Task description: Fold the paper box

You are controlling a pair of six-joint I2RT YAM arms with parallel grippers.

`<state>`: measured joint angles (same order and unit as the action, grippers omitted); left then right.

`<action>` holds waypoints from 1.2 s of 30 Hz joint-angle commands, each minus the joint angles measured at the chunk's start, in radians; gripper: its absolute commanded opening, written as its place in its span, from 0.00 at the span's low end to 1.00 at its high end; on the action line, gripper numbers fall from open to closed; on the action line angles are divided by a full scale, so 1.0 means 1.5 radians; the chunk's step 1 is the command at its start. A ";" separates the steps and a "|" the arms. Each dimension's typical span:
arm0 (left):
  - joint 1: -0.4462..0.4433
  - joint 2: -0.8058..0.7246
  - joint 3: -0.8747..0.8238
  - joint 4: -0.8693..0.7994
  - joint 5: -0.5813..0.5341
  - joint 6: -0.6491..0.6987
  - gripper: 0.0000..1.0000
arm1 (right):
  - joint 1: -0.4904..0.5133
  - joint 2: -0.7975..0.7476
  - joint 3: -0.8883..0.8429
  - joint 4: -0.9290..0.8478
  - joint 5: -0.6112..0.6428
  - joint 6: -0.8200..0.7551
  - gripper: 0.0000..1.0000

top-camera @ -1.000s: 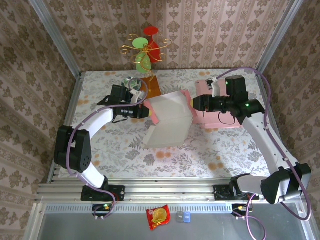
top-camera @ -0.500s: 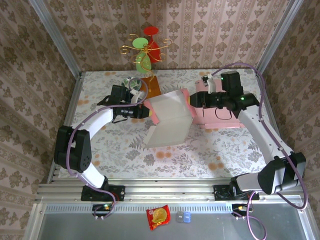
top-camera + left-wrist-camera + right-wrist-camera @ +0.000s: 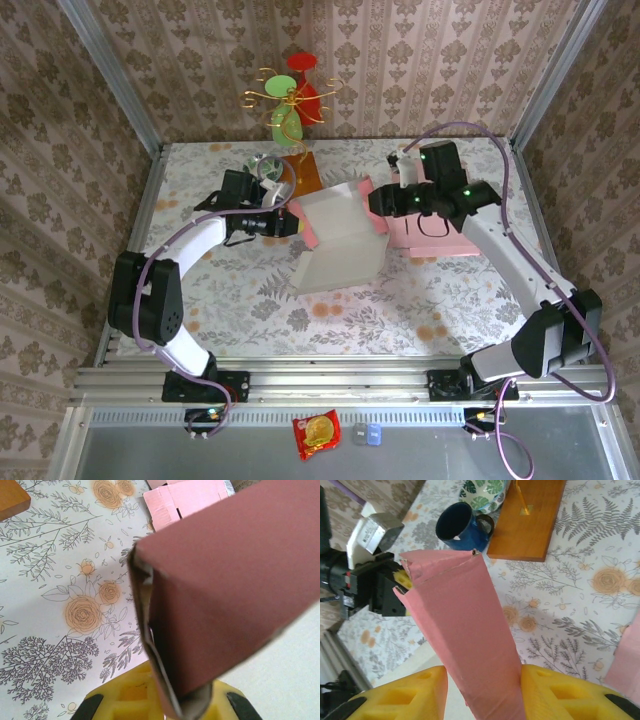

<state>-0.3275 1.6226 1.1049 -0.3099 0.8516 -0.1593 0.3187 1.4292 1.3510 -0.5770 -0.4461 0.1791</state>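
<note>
The paper box (image 3: 335, 240), pink outside and white inside, stands half-raised at the table's middle. My left gripper (image 3: 292, 222) is shut on its left edge; in the left wrist view the dark pink wall (image 3: 235, 580) runs down into that gripper (image 3: 167, 700) between the yellow pads. My right gripper (image 3: 375, 203) is closing on the box's right side. The right wrist view has a folded pink panel (image 3: 465, 630) between the yellow fingers (image 3: 570, 690) of this gripper (image 3: 485, 692), pressed against the right pad. The left gripper (image 3: 400, 580) shows at the panel's far end.
A stack of flat pink boxes (image 3: 435, 230) lies right of the box. A wooden base (image 3: 303, 172) with a wire ornament, a blue mug (image 3: 462, 526) and a leaf-patterned cup (image 3: 485, 490) stand behind it. A red snack packet (image 3: 316, 433) lies below the table's front rail.
My right arm has swung left and slightly back, bringing its fingers further over the box's right side. Its jaws have narrowed a little. The left arm has stayed put.
</note>
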 commanded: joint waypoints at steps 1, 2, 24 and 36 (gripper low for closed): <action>-0.005 0.009 0.027 -0.005 0.022 0.013 0.00 | 0.028 0.013 0.035 -0.033 0.122 -0.036 0.43; -0.005 0.009 0.028 -0.006 0.021 0.013 0.00 | 0.036 0.014 0.038 -0.036 0.147 -0.041 0.43; -0.051 0.019 0.047 -0.030 -0.056 -0.010 0.00 | 0.179 0.147 0.155 -0.165 0.642 0.008 0.02; -0.082 0.040 0.096 -0.078 -0.105 -0.031 0.00 | 0.219 0.222 0.250 -0.305 0.878 0.114 0.00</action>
<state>-0.4442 1.6711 1.2201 -0.3981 0.7044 -0.1909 0.6357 1.7477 1.6886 -0.9546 0.7242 0.2935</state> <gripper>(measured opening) 0.061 0.065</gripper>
